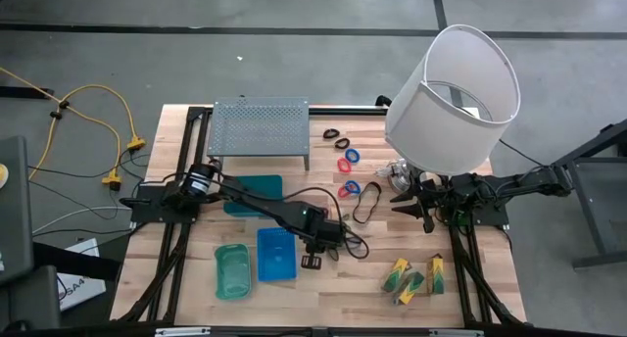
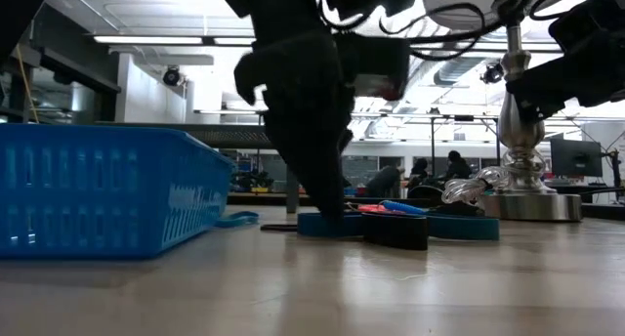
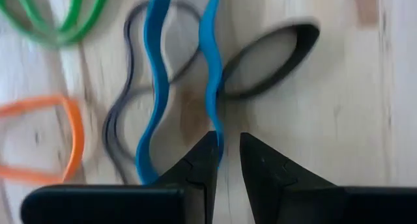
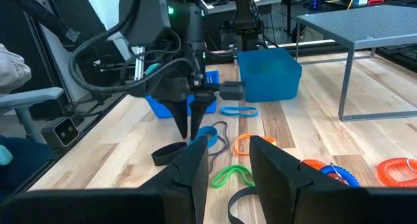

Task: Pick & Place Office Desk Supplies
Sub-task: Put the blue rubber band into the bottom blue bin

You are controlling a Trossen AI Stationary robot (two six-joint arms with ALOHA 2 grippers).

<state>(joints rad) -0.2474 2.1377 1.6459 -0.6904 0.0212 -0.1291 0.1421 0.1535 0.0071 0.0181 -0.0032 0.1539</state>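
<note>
Wooden bench [image 1: 323, 288] with scattered rubber bands. Left gripper [image 3: 227, 152], jaws narrowly parted, straddles one strand of a blue rubber band [image 3: 153, 87] lying flat. Right gripper [image 1: 416, 202] waits by the lamp [image 1: 453, 97], jaws slightly spread, empty.

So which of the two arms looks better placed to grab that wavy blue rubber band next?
The left. The left gripper is down at the table with its fingers open around a strand of the blue rubber band. The right gripper waits by the lamp, farther off.
</note>
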